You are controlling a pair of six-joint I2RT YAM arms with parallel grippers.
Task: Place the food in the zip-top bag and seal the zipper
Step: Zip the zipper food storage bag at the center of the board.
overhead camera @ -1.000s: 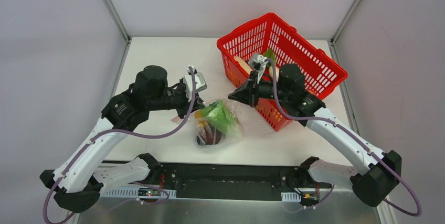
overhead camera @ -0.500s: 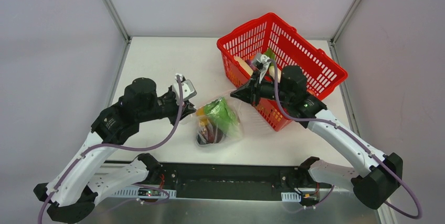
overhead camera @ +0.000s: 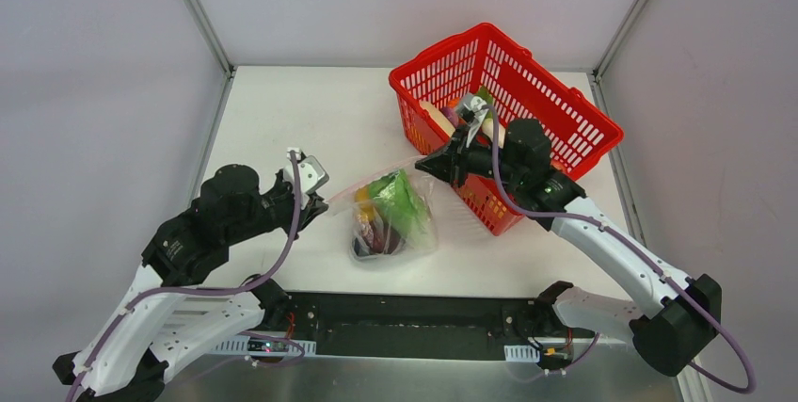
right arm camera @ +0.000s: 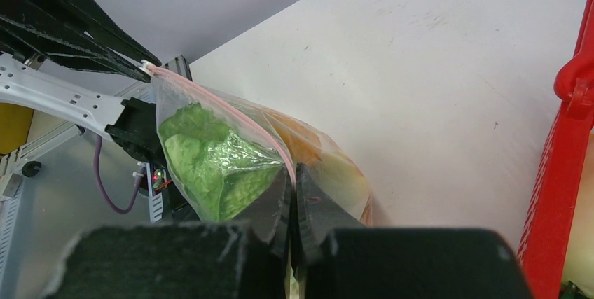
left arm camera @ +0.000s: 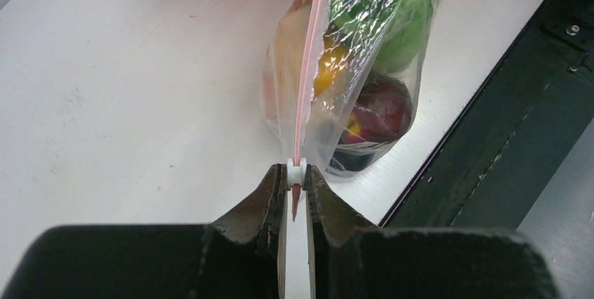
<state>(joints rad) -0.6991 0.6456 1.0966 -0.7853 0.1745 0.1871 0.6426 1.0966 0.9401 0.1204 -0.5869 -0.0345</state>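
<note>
The clear zip-top bag hangs stretched between my two grippers above the table. The food is inside it: a green leafy piece, a yellow piece and a dark purple one. The pink-red zipper runs taut along the top edge. My left gripper is shut on the white slider at the zipper's left end. My right gripper is shut on the zipper edge at the right end, beside the green leafy piece.
The red mesh basket stands at the back right, close behind my right gripper, with a few items still in it. Its red wall fills the right edge of the right wrist view. The black base rail runs along the table's near edge.
My left gripper has drawn back to the left and toward the near edge along the zipper, pulling the top edge taut. The right gripper has barely moved.
</note>
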